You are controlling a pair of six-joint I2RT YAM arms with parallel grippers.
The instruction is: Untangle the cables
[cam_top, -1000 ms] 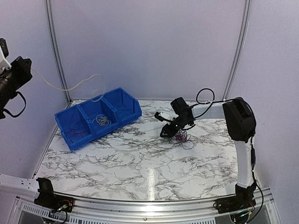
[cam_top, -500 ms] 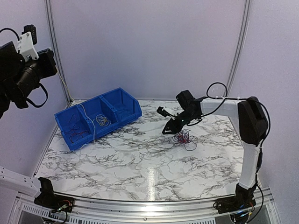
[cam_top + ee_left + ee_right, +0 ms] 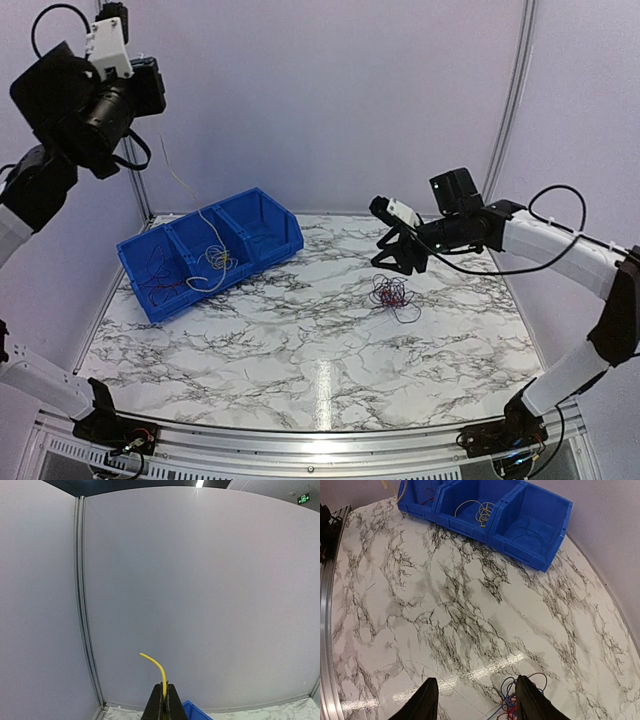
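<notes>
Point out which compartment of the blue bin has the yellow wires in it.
The middle compartment: yellow wires lie there. The left-end one in the top view holds red wires.

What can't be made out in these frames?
- Left wrist: yellow cable past the grip, hidden by the shut left claw.
- Right wrist: tangled bundle, cut off by bottom edge.
- Top: same cable's run toward the blue bin, too thin to trace.
</notes>
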